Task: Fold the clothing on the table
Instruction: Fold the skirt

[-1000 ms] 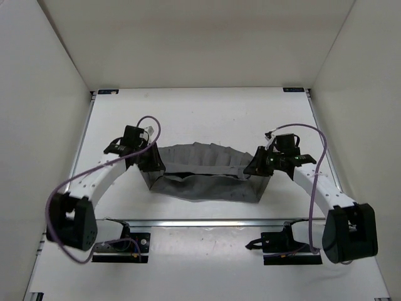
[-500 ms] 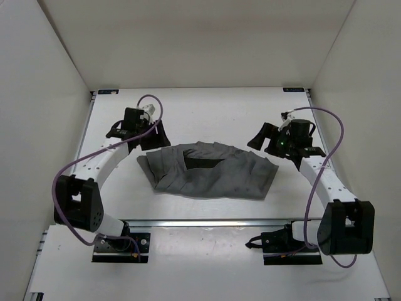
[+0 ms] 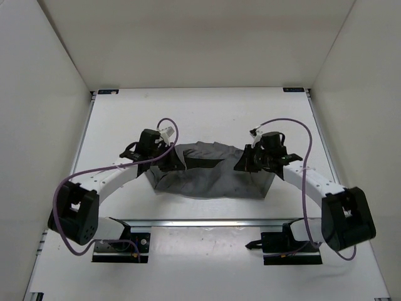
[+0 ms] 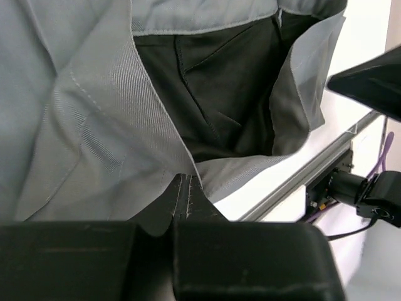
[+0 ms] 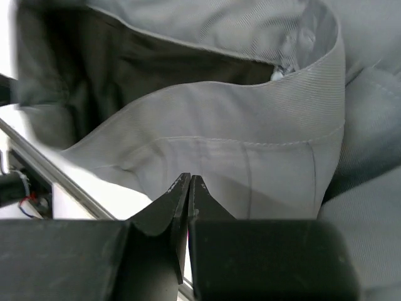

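**Entry: the clothing**. We recorded one dark grey garment, wrinkled and without print. It lay on the white surface and filled the gap between the two hands. Its long axis ran side to side, from one hand to the other. Its opening showed a darker inside along the far edge and pointed away from the arm bases.

**Left hand**. The fingers were pressed together, with the tips against a stitched hem at the garment's left end. The dark opening lay just ahead of the tips and to their right. We could not tell whether any fold was caught.

**Right hand**. The fingers were pressed together at the garment's right end. A stitched band curved just ahead of the tips, with the dark inside beyond it. We could not tell whether cloth was caught here either.

**Rail**. We noted it between both hands and the arm bases, near the garment but apart from it.
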Robot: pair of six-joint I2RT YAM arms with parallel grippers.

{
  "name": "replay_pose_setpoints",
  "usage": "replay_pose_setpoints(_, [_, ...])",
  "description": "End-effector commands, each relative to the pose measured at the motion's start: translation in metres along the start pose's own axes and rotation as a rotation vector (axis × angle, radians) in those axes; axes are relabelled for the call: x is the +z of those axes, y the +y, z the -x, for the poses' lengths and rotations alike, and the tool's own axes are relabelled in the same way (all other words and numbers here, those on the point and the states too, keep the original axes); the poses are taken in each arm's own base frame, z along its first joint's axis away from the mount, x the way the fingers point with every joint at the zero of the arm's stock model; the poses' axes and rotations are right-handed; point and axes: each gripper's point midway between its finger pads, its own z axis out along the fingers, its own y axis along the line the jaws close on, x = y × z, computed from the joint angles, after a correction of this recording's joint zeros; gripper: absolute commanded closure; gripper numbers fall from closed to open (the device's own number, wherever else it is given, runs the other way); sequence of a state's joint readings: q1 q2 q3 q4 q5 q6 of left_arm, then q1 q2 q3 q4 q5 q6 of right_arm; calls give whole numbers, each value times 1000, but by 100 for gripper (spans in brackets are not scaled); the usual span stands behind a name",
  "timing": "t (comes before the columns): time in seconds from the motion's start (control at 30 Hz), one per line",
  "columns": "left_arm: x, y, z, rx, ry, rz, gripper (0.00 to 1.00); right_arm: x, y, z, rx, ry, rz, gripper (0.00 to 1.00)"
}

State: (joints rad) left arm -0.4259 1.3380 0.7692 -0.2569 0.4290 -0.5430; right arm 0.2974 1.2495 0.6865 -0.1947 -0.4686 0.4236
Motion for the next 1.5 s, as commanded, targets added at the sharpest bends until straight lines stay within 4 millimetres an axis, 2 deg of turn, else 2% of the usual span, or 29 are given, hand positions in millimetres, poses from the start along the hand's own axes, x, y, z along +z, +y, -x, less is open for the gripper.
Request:
replay_pose_setpoints(0.0, [7, -24, 4, 9, 7, -112, 100, 17, 2, 14, -29, -12, 16, 100])
replay_pose_setpoints(0.07, [16, -24, 3, 2, 21, -136, 100, 29, -8, 12, -24, 22, -5, 100])
replay_pose_setpoints(0.1, [19, -24, 4, -1, 23, -143, 100, 32, -7, 23, -35, 1, -3, 100])
replay_pose_setpoints(0.13, [24, -18, 4, -29, 32, -140, 100, 38, -13, 25, -21, 13, -13, 100])
replay_pose_setpoints(0.17, [32, -15, 8, -25, 25, -141, 100, 44, -20, 27, -14, 21, -28, 100])
replay_pose_setpoints(0.2, [35, -11, 14, -43, 15, -134, 100, 45, -23, 38, -8, 4, -31, 100])
replay_pose_setpoints(0.33, [51, 38, 45, -117, -66, 44, 100, 59, -44, 58, 42, -7, -71, 99])
replay_pose_setpoints(0.37, [55, 50, 47, -129, -73, 92, 100, 60, -51, 59, 49, -5, -86, 100])
replay_pose_setpoints(0.43, [62, 59, 62, -119, -88, 152, 100, 63, -63, 68, 67, -17, -99, 100])
replay_pose_setpoints(0.47, [66, 74, 57, -126, -68, 223, 100, 66, -67, 64, 78, -2, -105, 100])
replay_pose_setpoints(0.5, [67, 77, 62, -129, -58, 252, 100, 68, -68, 66, 80, 7, -111, 100])
replay_pose_setpoints(0.53, [70, 86, 65, -132, -61, 288, 100, 74, -77, 61, 94, 30, -133, 100])
replay_pose_setpoints(0.57, [71, 96, 64, -144, -50, 320, 100, 77, -77, 53, 86, 59, -135, 100])
replay_pose_setpoints(0.67, [71, 108, 63, -156, -40, 358, 100, 80, -83, 50, 75, 87, -175, 100])
replay_pose_setpoints(0.8, [61, 122, 72, -133, -39, 404, 100, 62, -84, 65, 64, 20, -198, 100])
replay_pose_setpoints(0.87, [51, 121, 86, -125, -63, 401, 100, 46, -85, 85, 77, -38, -198, 100])
replay_pose_setpoints(0.93, [33, 114, 102, -107, -114, 387, 100, 21, -76, 110, 62, -119, -200, 100])
replay_pose_setpoints(0.97, [26, 113, 111, -94, -139, 393, 100, 11, -79, 118, 59, -141, -216, 99])
replay_pose_setpoints(1.0, [15, 114, 113, -82, -150, 424, 100, -2, -73, 125, 48, -176, -223, 89])
replay_pose_setpoints(1.03, [4, 107, 124, -59, -182, 445, 100, -14, -72, 129, 49, -202, -227, 72])
replay_pose_setpoints(1.1, [-11, 97, 137, -10, -212, 472, 100, -29, -73, 123, 60, -212, -262, 49])
replay_pose_setpoints(1.13, [-17, 91, 135, 3, -208, 478, 100, -36, -71, 118, 60, -208, -275, 36])
replay_pose_setpoints(1.17, [-24, 84, 136, 10, -220, 469, 100, -40, -73, 105, 58, -183, -312, 25])
replay_pose_setpoints(1.2, [-25, 78, 133, 5, -218, 451, 100, -37, -78, 88, 68, -142, -354, 22])
replay_pose_setpoints(1.23, [-31, 70, 132, 7, -228, 434, 100, -41, -77, 82, 63, -133, -371, 14])
replay_pose_setpoints(1.3, [-31, 66, 114, 5, -204, 427, 100, -34, -80, 49, 95, -63, -396, 8])
replay_pose_setpoints(1.33, [-33, 60, 108, 2, -209, 416, 100, -36, -81, 42, 108, -55, -405, 4])
replay_pose_setpoints(1.4, [-30, 65, 76, -21, -165, 420, 100, -31, -86, 11, 158, 6, -412, 2])
replay_pose_setpoints(1.47, [-26, 59, 55, -48, -153, 378, 100, -28, -86, -5, 171, 32, -413, 1])
